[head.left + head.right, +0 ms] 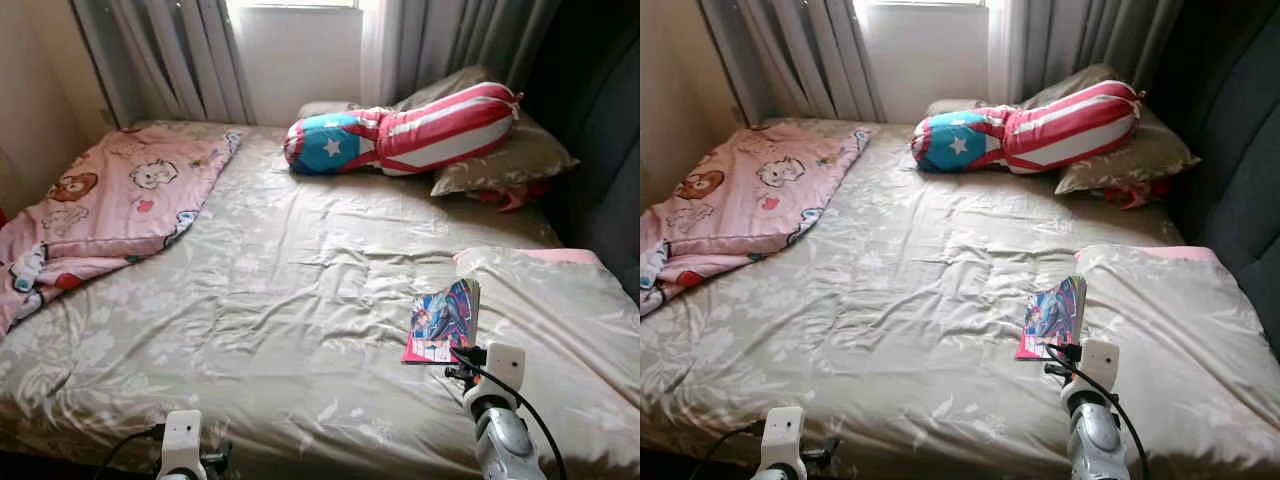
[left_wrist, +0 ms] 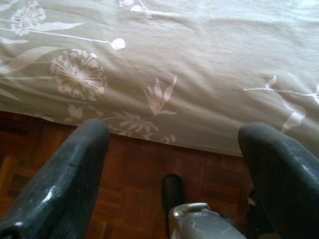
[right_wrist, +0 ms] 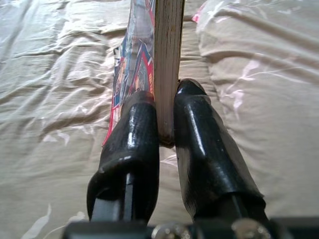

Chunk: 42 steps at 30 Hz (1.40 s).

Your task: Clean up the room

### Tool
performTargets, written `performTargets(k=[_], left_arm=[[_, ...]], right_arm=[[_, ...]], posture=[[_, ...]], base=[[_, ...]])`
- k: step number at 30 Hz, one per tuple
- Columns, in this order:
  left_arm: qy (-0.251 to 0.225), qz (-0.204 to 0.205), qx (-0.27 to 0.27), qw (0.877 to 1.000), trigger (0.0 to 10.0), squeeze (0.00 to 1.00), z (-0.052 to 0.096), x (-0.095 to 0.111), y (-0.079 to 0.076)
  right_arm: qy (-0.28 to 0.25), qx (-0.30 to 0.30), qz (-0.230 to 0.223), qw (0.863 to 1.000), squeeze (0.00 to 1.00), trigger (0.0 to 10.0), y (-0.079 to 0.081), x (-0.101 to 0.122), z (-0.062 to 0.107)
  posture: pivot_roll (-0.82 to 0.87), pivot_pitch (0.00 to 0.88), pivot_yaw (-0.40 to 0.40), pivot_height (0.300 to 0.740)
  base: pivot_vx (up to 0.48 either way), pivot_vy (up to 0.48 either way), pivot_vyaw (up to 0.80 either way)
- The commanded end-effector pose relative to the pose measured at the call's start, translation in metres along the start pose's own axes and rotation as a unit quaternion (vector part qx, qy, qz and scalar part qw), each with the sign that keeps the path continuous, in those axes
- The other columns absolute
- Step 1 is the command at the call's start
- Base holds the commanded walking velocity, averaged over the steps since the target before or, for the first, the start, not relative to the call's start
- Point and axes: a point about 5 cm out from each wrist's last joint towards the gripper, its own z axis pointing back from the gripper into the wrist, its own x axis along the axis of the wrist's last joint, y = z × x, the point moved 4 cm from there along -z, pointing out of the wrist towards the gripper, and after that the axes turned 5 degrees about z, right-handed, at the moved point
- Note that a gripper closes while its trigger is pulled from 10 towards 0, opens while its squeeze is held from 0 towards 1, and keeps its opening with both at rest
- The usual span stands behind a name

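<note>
A colourful comic-style book (image 1: 445, 318) is held up on edge just above the beige flowered bedsheet (image 1: 270, 300), near the bed's front right. My right gripper (image 3: 167, 117) is shut on the book (image 3: 168, 59), its two black fingers pinching the pages from below. The front cover hangs loose toward the sheet. My left gripper (image 2: 174, 144) hangs low by the front edge of the bed, open, with nothing between its fingers (image 2: 75, 169). Wooden floor (image 2: 134, 194) shows below it.
A pink cartoon blanket (image 1: 110, 200) lies crumpled at the bed's left. A red, white and blue star-patterned bolster (image 1: 400, 130) rests on beige pillows (image 1: 510, 155) at the head. A folded beige cover (image 1: 560, 310) lies at the right. Curtains (image 1: 170, 50) and a window stand behind.
</note>
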Motion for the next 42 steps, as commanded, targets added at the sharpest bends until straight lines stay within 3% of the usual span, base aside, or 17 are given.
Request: performTargets(k=[1,7,11,18,22,23,26,31,36,42], left_arm=[[0.003,0.003,0.005,1.000,10.0,0.00,0.000,-0.001,0.003],[0.004,0.002,0.006,1.000,10.0,0.00,0.000,-0.001,0.003],[-0.023,0.005,0.004,1.000,10.0,0.00,-0.002,0.013,0.002],[-0.132,0.033,-0.021,0.991,10.0,0.00,-0.011,0.079,-0.009],[-0.165,0.046,-0.033,0.985,10.0,0.00,-0.010,0.096,-0.015],[-0.237,0.022,-0.038,0.971,10.0,0.00,-0.003,0.124,-0.020],[-0.293,0.023,-0.059,0.954,10.0,0.00,0.005,0.146,-0.028],[-0.331,0.018,-0.066,0.941,10.0,0.00,0.014,0.158,-0.029],[-0.332,0.014,-0.049,0.942,10.0,0.00,0.017,0.150,-0.023],[-0.335,0.009,-0.049,0.941,10.0,0.00,0.018,0.154,-0.021]], right_arm=[[-0.025,0.002,0.002,1.000,0.00,10.0,0.002,0.014,-0.005],[-0.023,0.013,-0.002,1.000,0.00,10.0,0.006,0.012,-0.004],[-0.027,0.020,-0.007,0.999,0.00,10.0,0.008,0.014,-0.004],[-0.035,0.041,-0.011,0.998,0.00,10.0,0.017,0.020,-0.008],[-0.043,0.048,-0.021,0.998,0.00,10.0,0.020,0.025,-0.009],[-0.056,0.066,-0.021,0.996,0.00,10.0,0.026,0.031,-0.010],[-0.073,0.086,-0.010,0.994,0.00,10.0,0.032,0.038,-0.010],[-0.093,0.093,-0.016,0.991,0.00,10.0,0.033,0.046,-0.010],[-0.100,0.110,-0.023,0.989,0.00,10.0,0.037,0.047,-0.007],[-0.085,0.105,-0.025,0.991,0.00,10.0,0.036,0.043,-0.008]], posture=[[-0.07,0.000,-0.024,0.740],[-0.07,0.000,-0.024,0.740],[-0.07,0.000,-0.025,0.740],[-0.07,0.000,-0.023,0.740],[-0.07,0.000,-0.022,0.740],[-0.07,0.000,-0.018,0.740],[-0.07,0.000,-0.014,0.740],[-0.07,0.000,-0.010,0.740],[-0.09,0.000,0.003,0.740],[-0.09,0.000,0.006,0.730]], base=[[0.000,0.251,0.00],[0.000,0.393,0.00],[0.000,0.120,0.00],[0.000,0.000,0.00],[0.000,0.000,0.00],[0.000,0.000,0.00],[0.000,0.000,0.00],[0.000,0.000,0.00],[0.000,0.000,0.00],[0.000,0.000,0.00]])
